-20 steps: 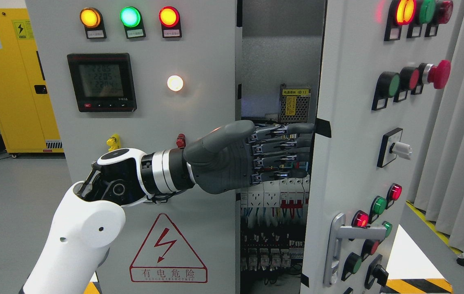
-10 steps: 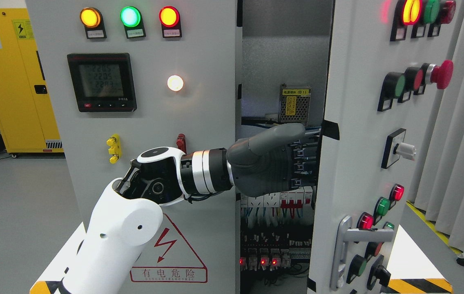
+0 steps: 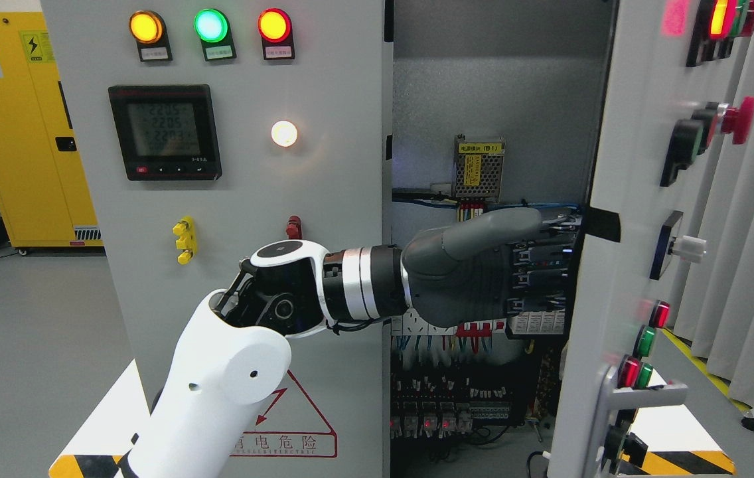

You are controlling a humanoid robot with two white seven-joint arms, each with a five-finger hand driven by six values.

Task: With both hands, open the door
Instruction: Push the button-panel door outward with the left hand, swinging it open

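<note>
Step in hand, by judgement: mid-swing on the right door [image 3: 622, 279] of the electrical cabinet [image 3: 244, 199]; partly open, hinged at the right, free edge angled out toward the camera.

Left hand [image 3: 483, 272] reaching across from lower left, fingertips against the door's inner edge, thumb extended on top, pointing at a black tab on that edge. Fingers [image 3: 539, 255] tucked behind the edge, only partly visible; extended rather than fisted, pressing and not clamped on anything. Right hand not in view.

Door face carrying indicator lamps, push buttons, a red mushroom stop button [image 3: 739, 119], a white rotary switch [image 3: 685, 247] and a metal lever handle [image 3: 642, 395] low down. Handle untouched.

Next move, by judgement: more outward push along the hinge arc, wrist turning with the door so contact is not lost; clearance needed from live wiring just behind the knuckles. Second hand presumably wanted at the handle or outer face, given the task wording.

Cabinet contents, as exposed: perforated power supply [image 3: 480, 169] with yellow label high on the back plate; blue wire bundles beneath; row of white breakers [image 3: 536, 323] partly hidden by the hand; lower dark terminal modules [image 3: 443, 411] with small red LEDs lit; loose black cable at the bottom.

Left fixed panel: three lit lamps, digital meter [image 3: 164, 133], warning triangle.
</note>
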